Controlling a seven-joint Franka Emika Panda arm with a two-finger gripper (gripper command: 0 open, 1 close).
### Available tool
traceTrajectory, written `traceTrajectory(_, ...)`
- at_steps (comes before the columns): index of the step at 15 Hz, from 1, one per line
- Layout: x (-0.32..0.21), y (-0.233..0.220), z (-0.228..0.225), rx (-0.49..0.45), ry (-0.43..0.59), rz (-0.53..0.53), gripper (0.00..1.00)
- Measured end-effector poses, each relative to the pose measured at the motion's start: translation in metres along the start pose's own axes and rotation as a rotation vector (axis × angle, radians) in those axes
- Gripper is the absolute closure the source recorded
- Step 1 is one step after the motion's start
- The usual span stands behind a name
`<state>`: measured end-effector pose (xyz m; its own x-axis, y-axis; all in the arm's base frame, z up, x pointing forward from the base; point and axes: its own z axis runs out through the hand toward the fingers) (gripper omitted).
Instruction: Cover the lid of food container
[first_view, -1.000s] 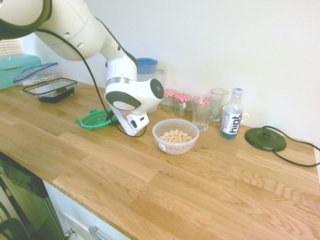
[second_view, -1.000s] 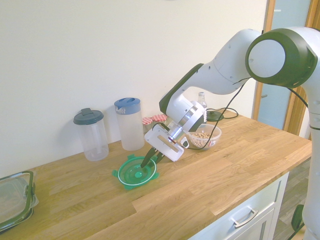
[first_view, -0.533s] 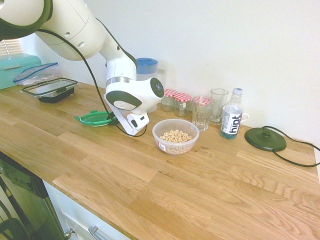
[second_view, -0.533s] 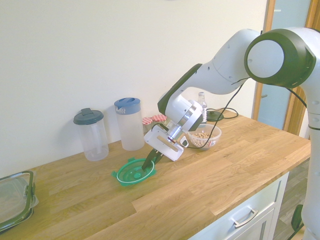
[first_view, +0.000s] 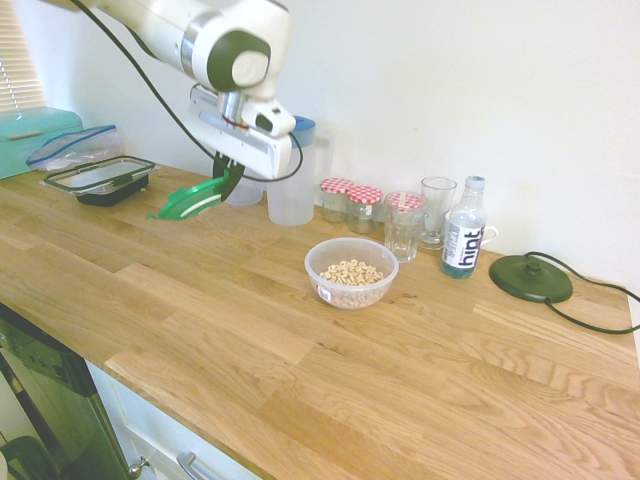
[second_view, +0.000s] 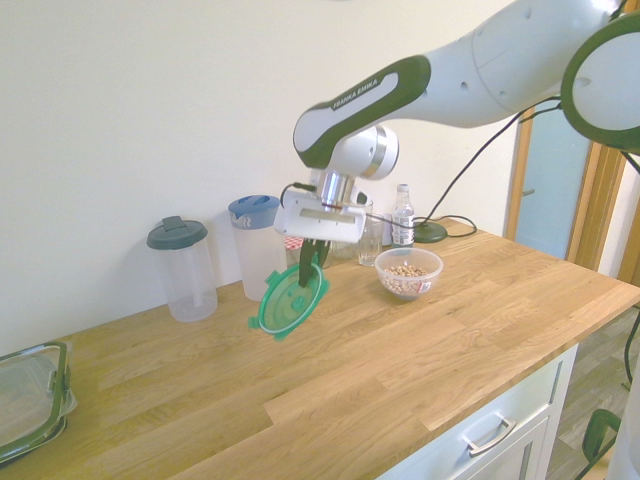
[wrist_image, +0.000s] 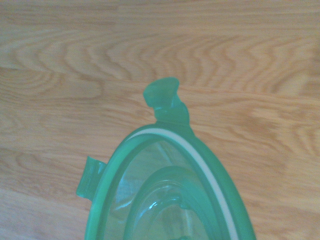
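The gripper (second_view: 309, 258) is clamped on one edge of the green lid (second_view: 289, 301), which hangs tilted in the air, clear above the wooden table (first_view: 330, 380). The food container (first_view: 351, 272), a clear bowl of cereal rings, sits open on the table, well apart from the lid. In the first exterior view the lid is to the left of the bowl.

Behind the bowl, along the wall, stand jars with red-checked lids (first_view: 352, 205), two glasses (first_view: 404, 226), a water bottle (first_view: 464, 241) and a dark round base (first_view: 530, 278). A blue-lidded pitcher (second_view: 259, 247) stands just behind the arm. The near half of the table is bare wood right up to its front edge, and the stretch between lid and bowl is open.

The second exterior view shows a grey-lidded pitcher (second_view: 183, 268) of which the first shows only the lower part, and it shows the lid's ringed face. The first shows a rectangular dark-rimmed container (first_view: 101, 179) at far left. The wrist view shows the lid's rim and two snap tabs over plain wood grain.
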<state>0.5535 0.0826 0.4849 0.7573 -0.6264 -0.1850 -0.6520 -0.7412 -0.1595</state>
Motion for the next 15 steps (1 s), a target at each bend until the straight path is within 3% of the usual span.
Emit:
traceTrajectory(4,-0.040,-0.001,-0.044,-0.242,0.188,-0.030,1.00)
traceTrajectory(9,-0.041,0.011,-0.092,-0.497,0.448,-0.074,1.00)
traceTrajectory(15,-0.034,-0.003,-0.083,-0.778,0.749,-0.110,1.00)
